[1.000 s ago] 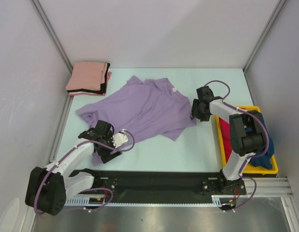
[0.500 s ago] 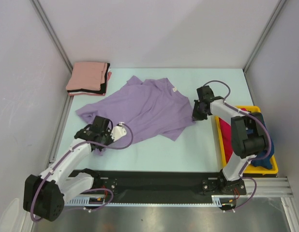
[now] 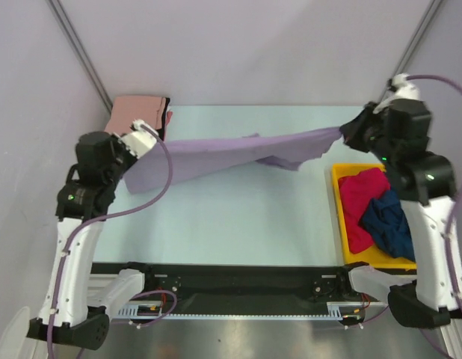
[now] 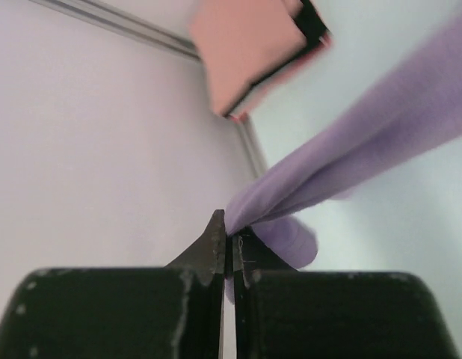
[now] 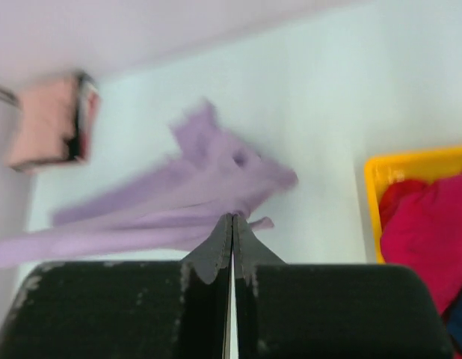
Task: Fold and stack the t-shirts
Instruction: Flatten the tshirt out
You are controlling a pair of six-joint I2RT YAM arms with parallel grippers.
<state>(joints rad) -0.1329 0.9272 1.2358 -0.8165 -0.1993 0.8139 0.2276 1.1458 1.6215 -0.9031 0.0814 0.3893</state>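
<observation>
The lavender purple t-shirt [image 3: 238, 152] hangs stretched in the air between both arms, above the table. My left gripper [image 3: 135, 149] is shut on its left end [image 4: 291, 194], high at the left. At the upper right, my right gripper [image 3: 347, 133] is shut on the other end [image 5: 216, 187]. A folded stack with a salmon pink shirt [image 3: 134, 114] on top of a black one lies in the far left corner and shows as the pink stack [image 4: 246, 45] and the pink stack [image 5: 48, 123] in the wrist views. Red [image 3: 359, 196] and dark blue [image 3: 388, 224] shirts lie in the bin.
The yellow plastic bin [image 3: 337, 179] stands at the table's right edge, its yellow rim [image 5: 410, 161] also visible from the right wrist. Grey walls with metal rails enclose the light blue table [image 3: 238, 224] on three sides. The arm bases sit on a black rail at the near edge.
Both grippers closed on the lavender shirt where it lay flat on the table, then rose and moved apart, lifting it into a taut band in the air.
</observation>
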